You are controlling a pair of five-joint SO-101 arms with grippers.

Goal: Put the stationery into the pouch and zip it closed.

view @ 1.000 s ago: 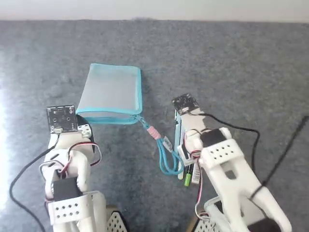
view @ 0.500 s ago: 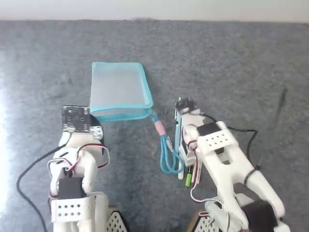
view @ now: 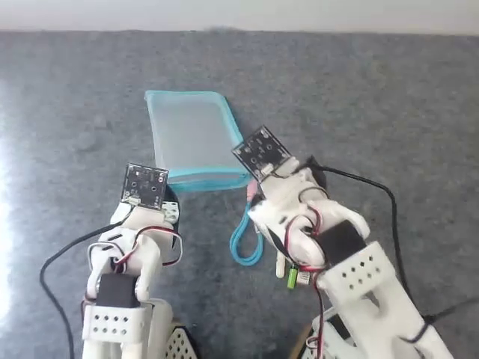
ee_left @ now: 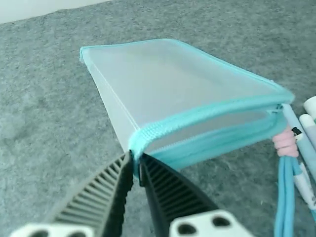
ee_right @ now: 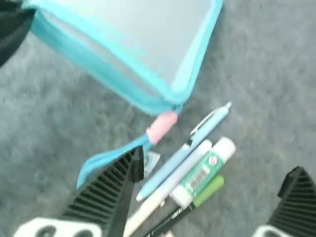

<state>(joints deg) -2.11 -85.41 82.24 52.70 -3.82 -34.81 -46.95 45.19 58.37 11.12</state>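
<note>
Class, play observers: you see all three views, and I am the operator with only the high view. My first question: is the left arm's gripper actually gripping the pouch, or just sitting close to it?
Observer: Gripping. The left gripper is shut on the teal zip edge at a corner of the pouch.
Operator: And the right gripper, under its arm?
Observer: The right gripper is wide open and holds nothing.
Operator: What lies below it?
Observer: On the table, outside the pouch: a blue pen, a white tube and a green marker lie side by side near the pink bead on the zip cord.
</note>
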